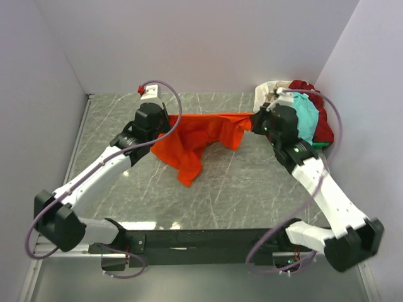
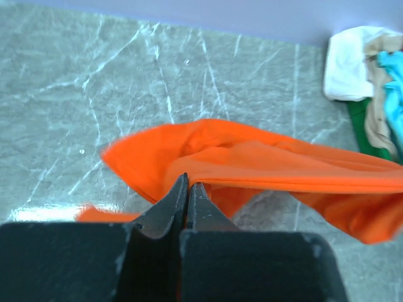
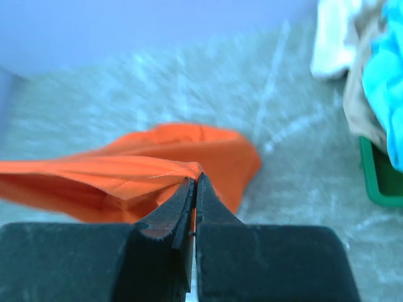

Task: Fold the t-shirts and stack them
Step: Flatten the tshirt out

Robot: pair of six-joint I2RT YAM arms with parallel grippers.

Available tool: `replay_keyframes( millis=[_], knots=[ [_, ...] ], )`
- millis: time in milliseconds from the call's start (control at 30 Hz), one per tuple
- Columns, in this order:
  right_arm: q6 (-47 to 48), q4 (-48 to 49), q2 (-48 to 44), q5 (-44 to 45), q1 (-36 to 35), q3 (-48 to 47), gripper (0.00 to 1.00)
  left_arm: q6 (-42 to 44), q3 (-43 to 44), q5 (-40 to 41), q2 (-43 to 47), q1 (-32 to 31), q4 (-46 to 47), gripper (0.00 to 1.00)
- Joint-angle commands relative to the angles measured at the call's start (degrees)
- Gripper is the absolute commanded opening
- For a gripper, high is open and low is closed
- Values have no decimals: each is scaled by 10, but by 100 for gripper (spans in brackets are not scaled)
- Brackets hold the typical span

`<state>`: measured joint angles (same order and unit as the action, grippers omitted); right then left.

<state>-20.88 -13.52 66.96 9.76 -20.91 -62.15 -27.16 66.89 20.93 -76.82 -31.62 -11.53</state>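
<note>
**Orange t-shirt clamped at both ends, stretched over the counter**

Orange cloth is seen drawn into a band across the rear half of the counter (image 1: 239, 189). The orange t-shirt (image 1: 195, 141) is gripped at its two ends. Its left end is pinched by the left fingers (image 1: 166, 121), which are pressed together on a fold of the cloth. Its right end is clamped in the same way by the right fingers (image 1: 257, 121). Between the two grips the upper edge is pulled nearly straight. The rest of the shirt is left sagging in a crumpled flap toward the near side. Whether that flap rests on the marble cannot be told. Behind the right arm, in the far right corner, the other t-shirts are heaped together: a teal shirt (image 1: 306, 119), a dark red shirt (image 1: 322, 126) and a cream shirt (image 1: 267, 93). A green edge (image 1: 320, 145) is shown under that heap.
</note>
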Motion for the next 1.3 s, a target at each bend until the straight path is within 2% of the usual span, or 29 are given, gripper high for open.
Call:
replay_keyframes(
  millis=[0,233,400,467,533,567,600,700,733,800,933,1033,1267],
  knots=[
    [8,-6,-77,41,7,30,0,35,-11,69,38,7,-56,0],
    [-30,-4,-104,69,8,83,0,32,-22,135,18,7,-89,0],
    [-32,2,-125,70,8,92,0,27,-40,137,25,7,-74,0],
    [-30,2,-128,69,9,89,0,29,-53,106,31,7,-61,1],
    [-30,-4,-125,77,8,84,0,26,-62,74,32,7,-52,9],
    [-31,-9,-123,83,8,83,0,23,-75,59,32,7,-44,16],
    [-35,-14,-119,100,8,83,0,20,-83,32,31,7,-38,39],
    [-48,-40,-114,140,10,87,0,8,-120,21,25,9,-12,70],
    [-50,-45,-114,168,11,90,0,1,-128,24,24,15,-8,74],
    [-57,-52,-117,186,16,105,0,-9,-142,27,14,30,-3,76],
    [-60,-38,-117,179,23,135,0,-25,-164,-36,4,93,37,73],
    [-61,-20,-105,164,25,148,0,-27,-168,-64,-19,101,66,71],
    [-60,5,-62,141,32,158,0,-31,-121,-134,-145,107,104,69]
  ],
)
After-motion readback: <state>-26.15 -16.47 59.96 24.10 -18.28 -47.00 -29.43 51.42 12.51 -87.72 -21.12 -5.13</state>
